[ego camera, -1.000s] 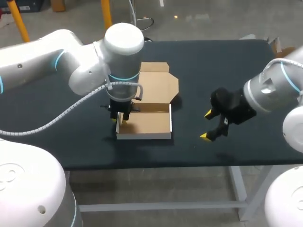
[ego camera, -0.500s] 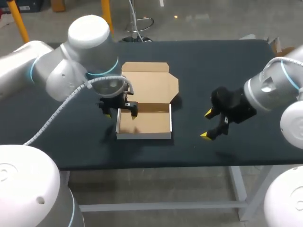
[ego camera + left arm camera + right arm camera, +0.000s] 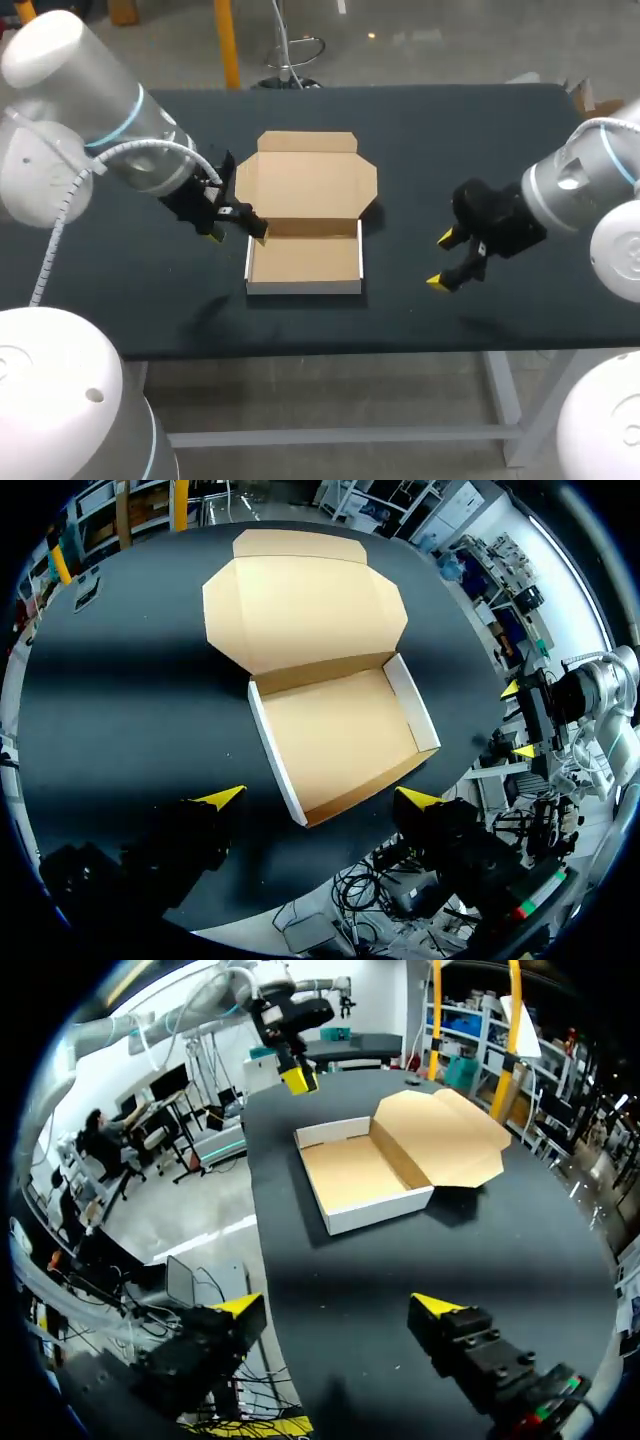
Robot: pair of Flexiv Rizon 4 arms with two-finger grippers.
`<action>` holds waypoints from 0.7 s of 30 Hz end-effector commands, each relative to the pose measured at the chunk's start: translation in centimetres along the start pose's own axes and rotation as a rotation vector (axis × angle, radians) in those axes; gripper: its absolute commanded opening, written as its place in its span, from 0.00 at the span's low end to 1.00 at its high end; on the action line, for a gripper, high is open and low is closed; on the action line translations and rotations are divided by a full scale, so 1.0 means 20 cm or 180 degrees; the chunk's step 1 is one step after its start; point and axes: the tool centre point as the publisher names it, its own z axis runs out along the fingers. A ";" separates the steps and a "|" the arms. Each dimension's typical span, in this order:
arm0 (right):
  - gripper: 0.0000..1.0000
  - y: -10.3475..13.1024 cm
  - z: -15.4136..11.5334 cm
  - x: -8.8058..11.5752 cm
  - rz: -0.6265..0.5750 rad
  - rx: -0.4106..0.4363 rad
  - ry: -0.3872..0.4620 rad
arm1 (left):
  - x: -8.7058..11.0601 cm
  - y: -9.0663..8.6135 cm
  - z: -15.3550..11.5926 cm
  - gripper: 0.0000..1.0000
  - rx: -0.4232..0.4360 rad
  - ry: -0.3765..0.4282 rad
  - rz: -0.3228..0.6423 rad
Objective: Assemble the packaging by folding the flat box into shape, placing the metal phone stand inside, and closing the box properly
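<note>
Cardboard tray box, brown, white-walled, lid laid open, is set on the black bench. Left end effector, just beside its corner, and right end effector, well apart, are held released, empty. The light box could be shoved by a low approach.

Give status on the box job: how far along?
Done: box folded into a tray, lid open flat behind. In hand: nothing; left gripper and right gripper both open, empty. Left: put the stand in, now at the far left of the bench, then close the lid.
</note>
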 end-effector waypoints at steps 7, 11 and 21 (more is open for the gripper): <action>1.00 0.00 -0.07 -0.03 0.0216 0.0072 0.0060 | -0.03 0.14 -0.28 1.00 0.0251 0.0302 0.0171; 1.00 0.00 -0.08 -0.03 0.0252 0.0076 0.0045 | -0.03 0.18 -0.32 1.00 0.0327 0.0198 0.0228; 1.00 -0.02 -0.13 -0.02 0.0511 0.0104 0.0009 | -0.01 0.27 -0.42 1.00 0.0465 0.0007 0.0297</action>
